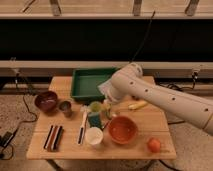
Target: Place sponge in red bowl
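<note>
The blue-grey sponge (95, 120) lies on the wooden table (145, 120), just behind the white cup (94, 136) and left of the red bowl (122, 129). The red bowl stands at the front middle of the table and looks empty. My gripper (106, 112) hangs below the big white arm (150, 95), close to the right of the sponge and behind the bowl's left rim. The arm hides part of the table behind it.
A green tray (90, 82) stands at the back. A maroon bowl (46, 101) and small metal cup (65, 107) are at the left. A striped block (53, 137), white utensil (82, 127), green round object (95, 106), banana (137, 105) and orange fruit (154, 145) also lie on the table.
</note>
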You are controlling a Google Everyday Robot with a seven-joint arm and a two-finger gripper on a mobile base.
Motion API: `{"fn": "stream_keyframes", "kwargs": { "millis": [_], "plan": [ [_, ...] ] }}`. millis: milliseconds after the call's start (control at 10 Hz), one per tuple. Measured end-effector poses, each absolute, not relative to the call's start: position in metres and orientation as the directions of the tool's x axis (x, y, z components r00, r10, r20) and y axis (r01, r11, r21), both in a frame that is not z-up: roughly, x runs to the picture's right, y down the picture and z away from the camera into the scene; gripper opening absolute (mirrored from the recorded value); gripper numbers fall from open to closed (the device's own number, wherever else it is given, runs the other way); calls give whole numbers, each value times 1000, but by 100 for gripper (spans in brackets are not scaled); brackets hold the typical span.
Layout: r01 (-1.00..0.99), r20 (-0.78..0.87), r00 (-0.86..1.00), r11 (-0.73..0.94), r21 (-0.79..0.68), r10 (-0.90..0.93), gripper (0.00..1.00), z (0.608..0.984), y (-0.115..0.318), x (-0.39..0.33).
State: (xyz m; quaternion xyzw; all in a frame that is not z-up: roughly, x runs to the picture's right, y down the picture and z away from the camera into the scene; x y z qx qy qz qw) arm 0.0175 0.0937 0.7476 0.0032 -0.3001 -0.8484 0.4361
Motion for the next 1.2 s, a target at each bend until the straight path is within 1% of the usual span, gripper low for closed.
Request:
{"fn": "stream_keyframes", "kwargs": {
  "millis": [100,200,300,500,800,1200],
  "plan": [
    [735,255,-625,-445,512,-738,68,745,92,14],
    [728,254,-633,-452,515,-731,75,744,92,9],
    [717,253,-647,-463,521,-719,80,742,93,-1],
    [697,254,-673,-480,533,-695,80,742,97,-22],
    [688,278,-691,-491,534,-667,80,755,105,-52],
    [708,335,-686,-484,515,-646,80,779,115,-60]
  ]
}}
